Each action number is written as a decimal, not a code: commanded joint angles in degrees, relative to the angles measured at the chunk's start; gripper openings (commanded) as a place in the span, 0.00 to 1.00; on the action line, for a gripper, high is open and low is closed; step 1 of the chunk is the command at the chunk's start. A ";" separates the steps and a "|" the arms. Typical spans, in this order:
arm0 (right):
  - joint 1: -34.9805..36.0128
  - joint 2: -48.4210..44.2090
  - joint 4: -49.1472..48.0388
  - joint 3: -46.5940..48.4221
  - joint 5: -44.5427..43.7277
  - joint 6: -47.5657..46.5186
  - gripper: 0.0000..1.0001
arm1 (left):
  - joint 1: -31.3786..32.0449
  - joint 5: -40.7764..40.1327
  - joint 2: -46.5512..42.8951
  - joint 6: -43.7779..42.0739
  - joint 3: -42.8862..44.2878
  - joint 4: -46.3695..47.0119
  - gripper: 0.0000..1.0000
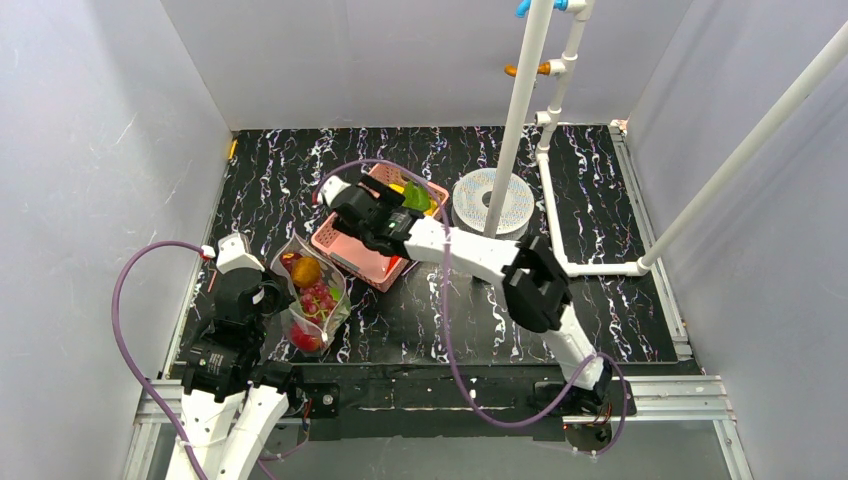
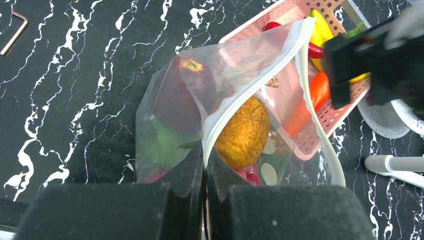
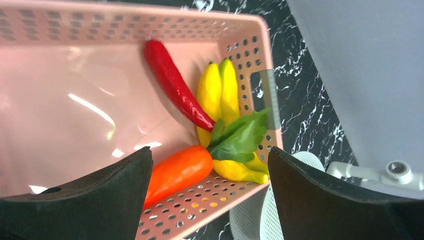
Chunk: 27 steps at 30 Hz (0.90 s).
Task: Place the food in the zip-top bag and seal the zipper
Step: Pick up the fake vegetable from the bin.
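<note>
The clear dotted zip-top bag [image 2: 165, 125] [image 1: 315, 290] stands open on the table's left, holding a red apple [image 2: 175, 95], a brown-orange fruit [image 2: 243, 131] and purple grapes [image 1: 318, 298]. My left gripper [image 2: 205, 155] [image 1: 262, 292] is shut on the bag's mouth edge, pinching the white zipper [image 2: 250, 90] strip. In the pink basket [image 3: 75, 100] [image 1: 345, 250] lie a carrot [image 3: 177, 170] with green leaves, a red chili [image 3: 175, 85] and a yellow piece [image 3: 220, 95]. My right gripper [image 3: 210, 180] [image 1: 350, 210] hangs open over the basket, its jaws either side of the carrot and the basket's wall.
A white perforated disc [image 1: 492, 200] sits right of the basket at the foot of a white pipe frame [image 1: 560, 190]. A small metal hex key [image 2: 14, 32] lies at the table's far left. Grey walls enclose the table.
</note>
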<state>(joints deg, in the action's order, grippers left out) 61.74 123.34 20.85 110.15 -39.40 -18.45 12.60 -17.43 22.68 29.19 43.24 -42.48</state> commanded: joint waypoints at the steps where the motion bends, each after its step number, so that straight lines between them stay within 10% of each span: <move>1: -1.55 4.81 -3.15 3.55 -1.71 -10.92 0.90 | 0.09 -1.29 0.73 -0.01 0.35 -0.25 0.00; 27: -7.59 20.07 0.82 14.53 10.95 -16.37 0.69 | 0.13 -1.29 1.82 -0.10 0.25 -0.07 0.00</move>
<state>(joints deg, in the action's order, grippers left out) 54.89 141.69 22.71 120.80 -28.61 -33.95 12.60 -17.43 24.23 29.19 43.24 -42.45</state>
